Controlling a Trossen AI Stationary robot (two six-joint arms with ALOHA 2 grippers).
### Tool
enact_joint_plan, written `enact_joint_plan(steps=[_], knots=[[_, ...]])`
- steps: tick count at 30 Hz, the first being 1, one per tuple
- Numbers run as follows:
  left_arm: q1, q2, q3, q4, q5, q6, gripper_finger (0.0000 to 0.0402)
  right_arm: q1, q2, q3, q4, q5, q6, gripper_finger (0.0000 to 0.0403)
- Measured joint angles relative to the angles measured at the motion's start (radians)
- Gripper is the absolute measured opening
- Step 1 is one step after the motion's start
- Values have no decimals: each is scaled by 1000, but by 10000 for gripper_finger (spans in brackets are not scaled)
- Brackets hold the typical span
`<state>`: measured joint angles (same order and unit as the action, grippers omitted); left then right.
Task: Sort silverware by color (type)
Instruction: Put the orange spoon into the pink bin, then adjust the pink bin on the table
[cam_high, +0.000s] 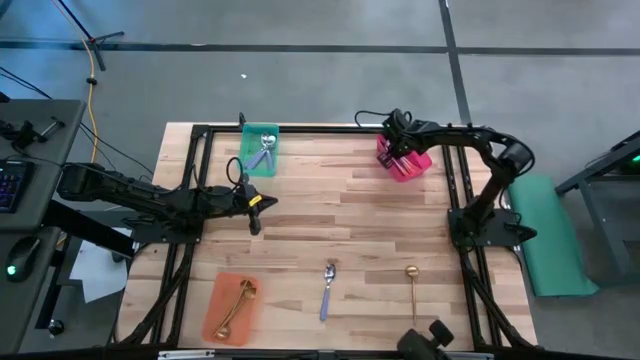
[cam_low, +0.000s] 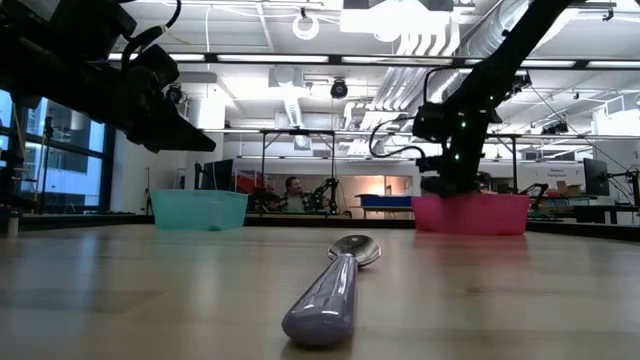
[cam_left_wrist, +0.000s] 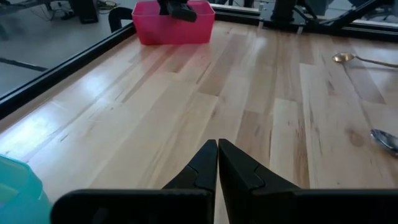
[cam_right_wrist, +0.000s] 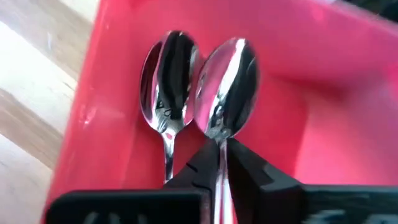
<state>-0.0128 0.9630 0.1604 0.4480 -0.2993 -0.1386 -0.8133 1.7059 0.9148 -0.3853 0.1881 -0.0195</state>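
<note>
My right gripper (cam_right_wrist: 219, 163) is shut on a silver-bowled spoon (cam_right_wrist: 227, 81) inside the pink bin (cam_high: 403, 160) at the table's far right. A second silver-bowled spoon (cam_right_wrist: 166, 81) lies on the bin's floor beside it. My left gripper (cam_high: 255, 207) is shut on nothing and hangs above the table's left middle, near the teal bin (cam_high: 262, 150), which holds spoons. A lavender-handled spoon (cam_high: 328, 290) and a gold spoon (cam_high: 411, 285) lie flat on the near part of the table. Two more gold spoons rest in the orange bin (cam_high: 218, 320). My right gripper pinches the spoon's thin neck (cam_right_wrist: 219, 142), just behind the bowl, between its two fingers. The fingers lie along the spoon and its handle shows between them. The bowl points away from the fingers, over the pink bin's floor; whether it rests there, I cannot tell.
A black frame (cam_high: 300, 130) runs along the table's far edge and both sides. The three bins sit far left, far right and near left. Bare wood (cam_high: 340, 210) spans the table's middle.
</note>
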Motion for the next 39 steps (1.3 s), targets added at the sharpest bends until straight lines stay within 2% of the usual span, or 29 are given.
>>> enact_joint_plan(steps=[9, 15, 21, 24, 29, 33, 39], knots=[[0, 0, 0, 0, 35, -26, 5, 81, -146, 0, -85, 12, 34, 104], [0, 0, 0, 0, 62, -27, 5, 221, -212, 0, -195, -36, 130, 128], [0, 0, 0, -2, 62, -27, 5, 430, -214, -5, -210, -90, 199, 131], [0, 0, 0, -1, 61, -19, 5, 509, -214, -6, -198, -33, 204, 131], [-2, 0, 0, -2, 61, -18, 5, 519, -214, -6, -208, 46, 252, 131], [-15, 0, 0, -6, 61, -25, 5, 485, -214, -6, -180, 61, 254, 125], [-31, 0, 0, -8, 62, -26, 5, 504, -239, 13, -179, 58, 227, 77]])
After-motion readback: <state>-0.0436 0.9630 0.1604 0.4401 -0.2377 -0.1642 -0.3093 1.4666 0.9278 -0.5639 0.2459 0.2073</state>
